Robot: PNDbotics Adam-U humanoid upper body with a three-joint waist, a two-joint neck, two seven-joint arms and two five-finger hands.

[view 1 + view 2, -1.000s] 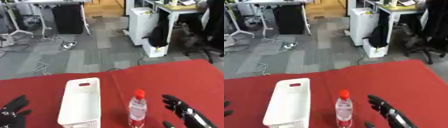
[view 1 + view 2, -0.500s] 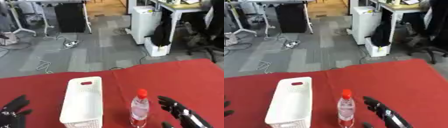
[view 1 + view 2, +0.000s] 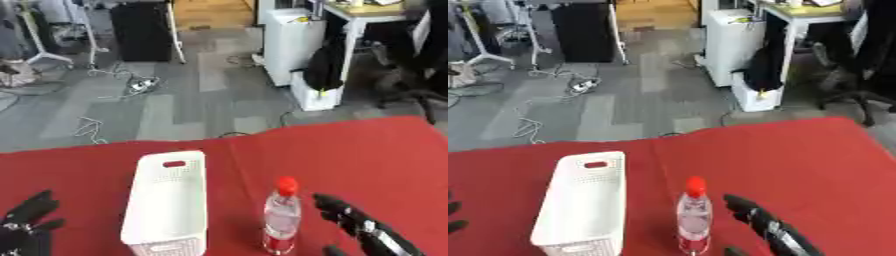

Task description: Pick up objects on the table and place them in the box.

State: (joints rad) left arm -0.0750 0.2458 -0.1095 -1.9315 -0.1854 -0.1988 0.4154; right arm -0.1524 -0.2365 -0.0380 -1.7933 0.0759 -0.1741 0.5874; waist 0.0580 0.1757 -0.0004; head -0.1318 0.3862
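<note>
Left eye view: red table (image 3: 367, 150) carries the white box (image 3: 166, 200), lengthwise away from me. Upright bottle (image 3: 282, 216) stands just right of it. My right hand (image 3: 354, 222), open and empty, sits nearest, bottle to its left.

Probably an office: desk (image 3: 376, 12), swivel chair (image 3: 868, 60), carpet tiles (image 3: 192, 95).

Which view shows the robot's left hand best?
The left eye view: the left hand rests open at the lower left corner, fingers up. The right eye view catches only dark fingertips at its left edge.
</note>
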